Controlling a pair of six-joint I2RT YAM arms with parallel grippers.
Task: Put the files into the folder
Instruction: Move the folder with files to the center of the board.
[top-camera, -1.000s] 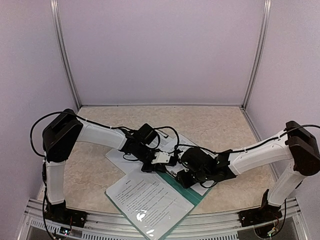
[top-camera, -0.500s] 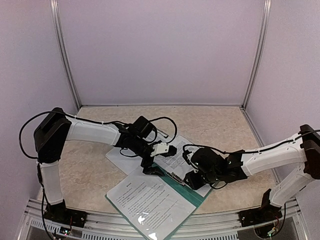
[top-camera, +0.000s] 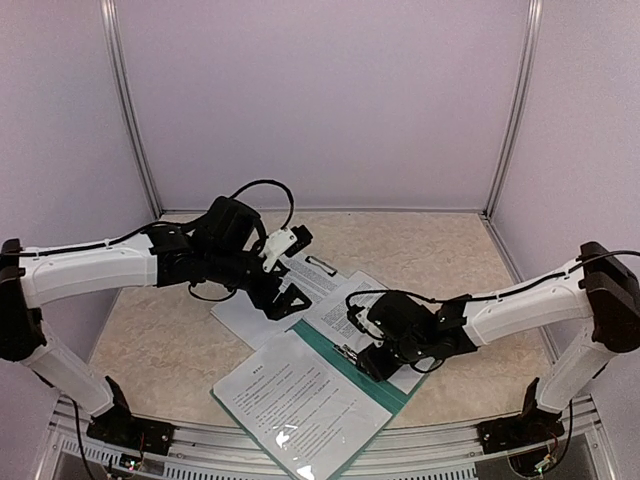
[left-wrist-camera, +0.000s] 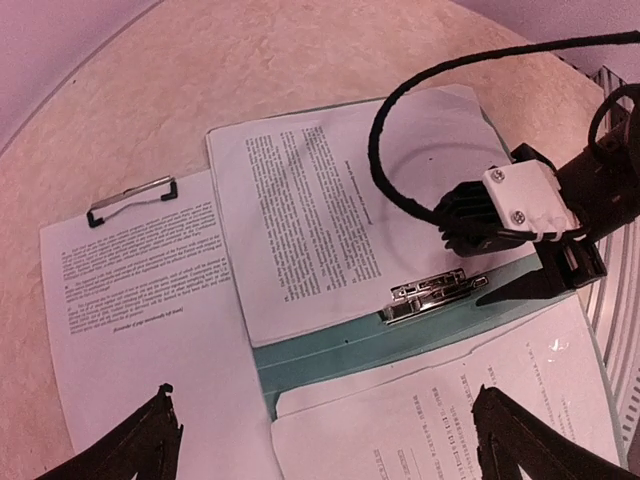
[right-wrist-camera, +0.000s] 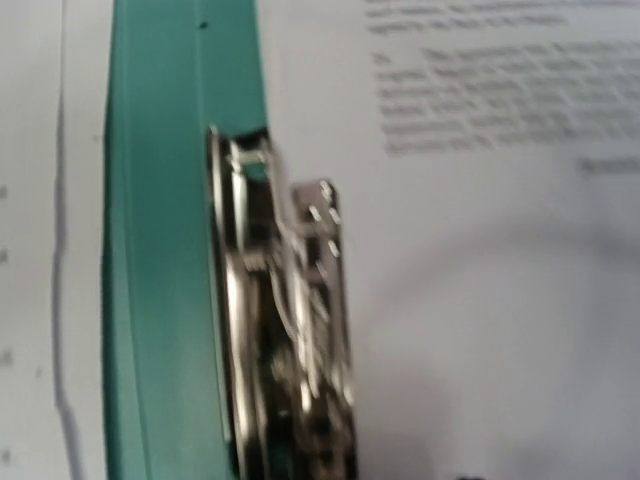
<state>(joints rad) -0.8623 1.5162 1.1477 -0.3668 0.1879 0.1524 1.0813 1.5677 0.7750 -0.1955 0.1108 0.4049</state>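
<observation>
The teal folder (top-camera: 372, 385) lies open near the table's front, its spine strip (left-wrist-camera: 340, 350) bare. One printed sheet (left-wrist-camera: 330, 210) lies on its far half beside the metal clip (left-wrist-camera: 430, 292). Another sheet (top-camera: 295, 400) covers the near half. My left gripper (top-camera: 285, 270) hangs open above the papers, its fingertips (left-wrist-camera: 150, 440) wide apart with nothing between them. My right gripper (top-camera: 365, 357) is low at the clip (right-wrist-camera: 285, 330). One dark finger (left-wrist-camera: 525, 287) points at the clip. The right wrist view is blurred and shows no fingers.
Left of the folder a further printed sheet (left-wrist-camera: 130, 290) lies under a clipboard's silver clip (left-wrist-camera: 130, 198). Cables loop over both wrists. A metal rail (top-camera: 200, 440) runs along the table's front edge, and walls enclose the other sides.
My left gripper opened, then rose and drew back to the left, away from the folder's spine. My right gripper shifted slightly left along the clip.
</observation>
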